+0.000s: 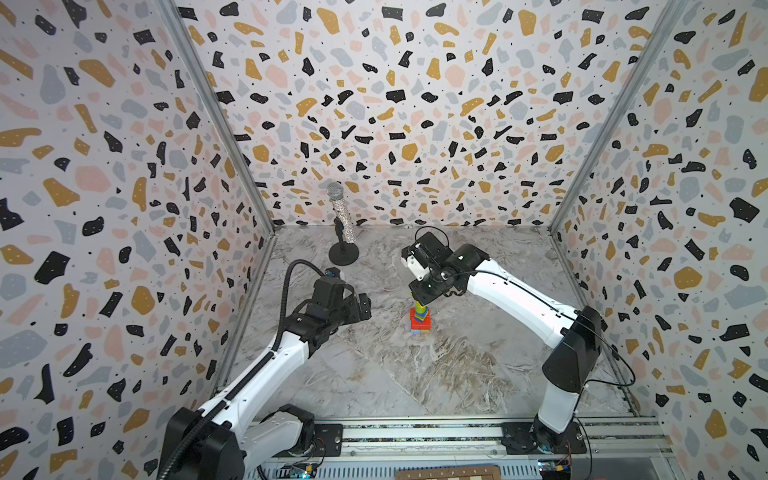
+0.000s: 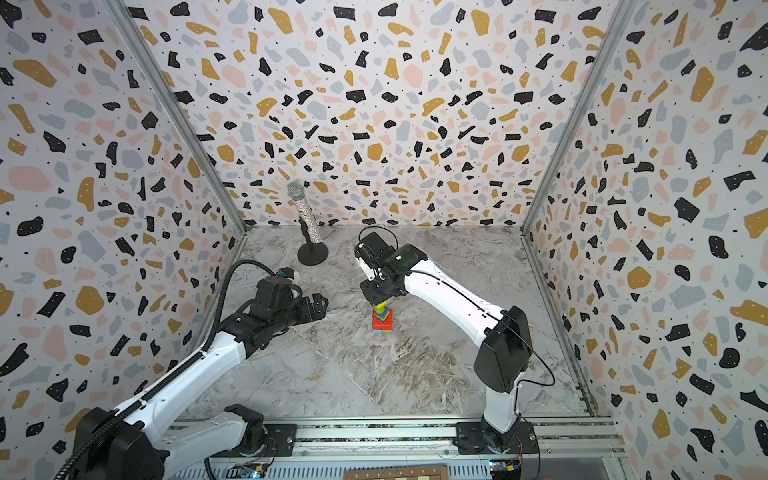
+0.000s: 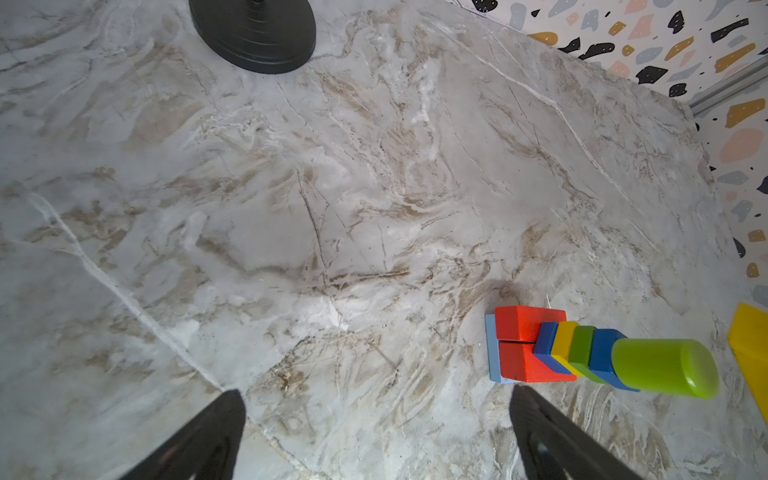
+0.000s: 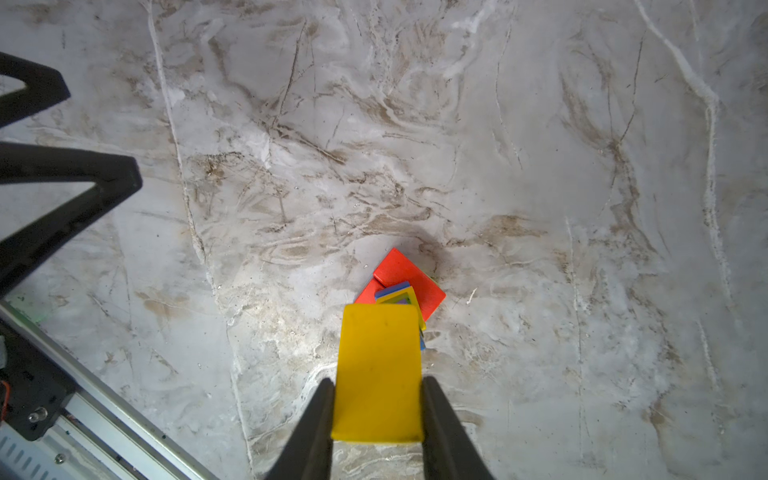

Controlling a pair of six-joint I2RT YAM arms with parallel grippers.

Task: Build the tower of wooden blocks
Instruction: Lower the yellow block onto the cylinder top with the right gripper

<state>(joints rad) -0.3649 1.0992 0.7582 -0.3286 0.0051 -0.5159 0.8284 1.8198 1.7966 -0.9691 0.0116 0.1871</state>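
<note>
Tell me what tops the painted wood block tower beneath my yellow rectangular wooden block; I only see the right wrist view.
Observer: A lime-green wooden cylinder, standing on end, tops the tower.
Operator: Check whether the yellow block in the right gripper touches it.
Observer: Not yet; the left wrist view shows a gap between them.
Operator: Report anything else on the marble table.
Observer: A glittery silver microphone on a black round stand, near the back wall, apart from the tower.

I count two red bricks [image 3: 524,326], two dark-blue blocks [image 3: 602,353], two yellow bricks, and one each of green block [image 3: 582,349], small yellow block [image 3: 564,340], light-blue slab [image 3: 493,349], lime cylinder [image 3: 660,365], microphone [image 1: 341,210].
</note>
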